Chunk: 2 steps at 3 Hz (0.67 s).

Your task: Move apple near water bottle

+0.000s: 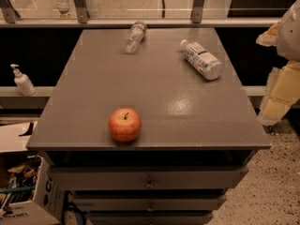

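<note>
A: So, where is the apple (125, 124) found?

B: It is placed near the front edge of the grey table top (154, 93), a little left of the middle, with the stem turned up. It is touched by nothing.

A: And the water bottle (134, 36)?

B: It is laid on its side at the far edge of the table top, almost straight behind the apple and well apart from it.

A: What else is seen?

B: A fatter bottle (201, 59) with a white cap and a white-blue label is laid on its side at the far right, apart from the slim one. Drawers (149, 178) are seen under the top, a pump dispenser (21, 80) on a ledge at the left, and cardboard boxes (23, 191) on the floor at the lower left.

A: And the gripper (277, 102)?

B: It is seen at the right border, beside the table and not over it, far from the apple. It is partly cut by the border, and whether it is open or closed cannot be told.
</note>
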Each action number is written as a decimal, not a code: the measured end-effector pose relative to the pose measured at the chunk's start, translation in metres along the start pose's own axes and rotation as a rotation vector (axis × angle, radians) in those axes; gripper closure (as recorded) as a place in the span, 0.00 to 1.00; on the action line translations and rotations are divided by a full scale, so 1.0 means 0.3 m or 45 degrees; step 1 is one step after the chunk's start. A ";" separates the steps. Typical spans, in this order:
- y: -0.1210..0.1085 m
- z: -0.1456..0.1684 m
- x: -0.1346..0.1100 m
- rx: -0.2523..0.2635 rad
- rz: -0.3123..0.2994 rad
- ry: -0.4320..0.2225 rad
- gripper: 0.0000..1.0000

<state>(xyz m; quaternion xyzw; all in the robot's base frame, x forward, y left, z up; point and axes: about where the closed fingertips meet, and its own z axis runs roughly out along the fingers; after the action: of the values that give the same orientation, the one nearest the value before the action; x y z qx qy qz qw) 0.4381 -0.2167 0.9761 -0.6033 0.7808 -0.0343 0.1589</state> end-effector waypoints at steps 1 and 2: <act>0.000 0.000 0.000 0.000 0.000 0.000 0.00; 0.000 0.000 0.000 0.000 0.000 0.000 0.00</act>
<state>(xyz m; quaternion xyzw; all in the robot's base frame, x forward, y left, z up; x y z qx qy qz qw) 0.4381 -0.2167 0.9762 -0.6033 0.7807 -0.0344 0.1590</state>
